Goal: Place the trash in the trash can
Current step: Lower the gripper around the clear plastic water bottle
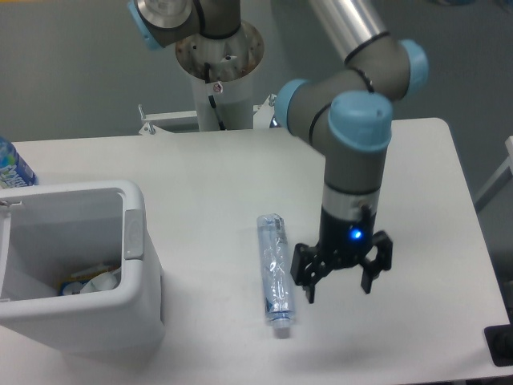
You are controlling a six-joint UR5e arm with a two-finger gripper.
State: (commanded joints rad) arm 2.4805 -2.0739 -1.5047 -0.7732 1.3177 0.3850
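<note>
A long flattened clear bottle with a bluish tint (275, 269) lies on the white table, cap end toward the front edge. Just to its right my gripper (337, 287) hangs high over the table, open, with nothing between its fingers. The near finger stands well above the bottle's height, apart from it. At the front left sits the white trash can (136, 241), and crumpled white wrapper (92, 281) shows inside it at the bottom.
An upright blue-labelled bottle (12, 167) peeks in at the left edge behind the can. The arm's base column (220, 72) rises at the back of the table. A dark object (500, 345) sits at the front right corner.
</note>
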